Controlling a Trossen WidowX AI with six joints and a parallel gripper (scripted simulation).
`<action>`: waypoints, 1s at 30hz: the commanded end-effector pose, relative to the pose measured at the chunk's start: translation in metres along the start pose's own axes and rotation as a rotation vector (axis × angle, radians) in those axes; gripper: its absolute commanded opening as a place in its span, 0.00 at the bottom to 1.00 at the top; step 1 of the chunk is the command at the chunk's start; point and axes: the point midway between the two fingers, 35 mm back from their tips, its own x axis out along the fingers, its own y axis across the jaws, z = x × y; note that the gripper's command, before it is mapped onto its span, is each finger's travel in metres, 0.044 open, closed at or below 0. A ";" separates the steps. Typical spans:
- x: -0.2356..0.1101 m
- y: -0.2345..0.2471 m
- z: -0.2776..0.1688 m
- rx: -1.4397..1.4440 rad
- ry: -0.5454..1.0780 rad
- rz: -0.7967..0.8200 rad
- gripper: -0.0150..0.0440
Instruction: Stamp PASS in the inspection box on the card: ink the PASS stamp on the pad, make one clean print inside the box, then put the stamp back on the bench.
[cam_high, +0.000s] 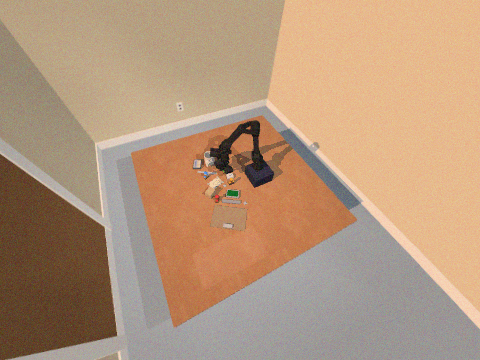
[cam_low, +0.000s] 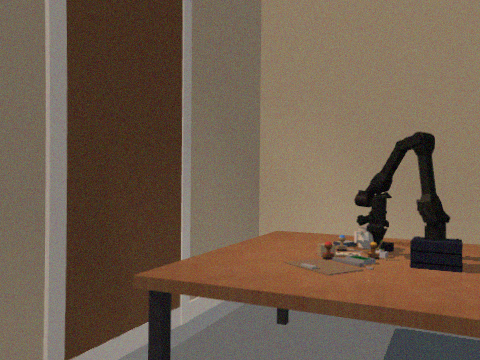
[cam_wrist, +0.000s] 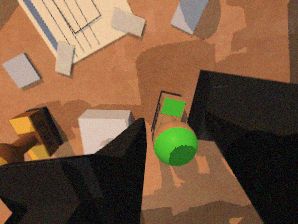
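Note:
A stamp with a round green knob (cam_wrist: 175, 142) and a green label stands upright between the fingers in the wrist view. Its lettering cannot be read. My gripper (cam_wrist: 174, 119) (cam_low: 378, 241) is partly open, pointing down, with the right finger close beside the stamp and a gap to the left finger. The card (cam_wrist: 57, 25) (cam_high: 216, 183) lies ahead, with a printed box and small weights at its edge; no print shows on its visible part. A green-topped pad (cam_high: 233, 193) (cam_low: 358, 257) lies farther toward the brown board.
A white block (cam_wrist: 102, 122) and a yellow-marked stamp (cam_wrist: 22, 145) stand left of the fingers. A red-knobbed stamp (cam_high: 217, 198) (cam_low: 328, 245), a blue-knobbed stamp (cam_high: 205, 173) (cam_low: 342, 237), a white mug (cam_high: 208, 159) and a brown board (cam_high: 229, 215) are also on the table.

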 end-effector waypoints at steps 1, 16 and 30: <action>0.008 0.002 -0.004 -0.004 0.017 0.012 0.62; 0.000 0.000 0.000 0.000 0.000 0.000 0.53; -0.001 0.000 0.000 0.000 0.001 -0.002 0.25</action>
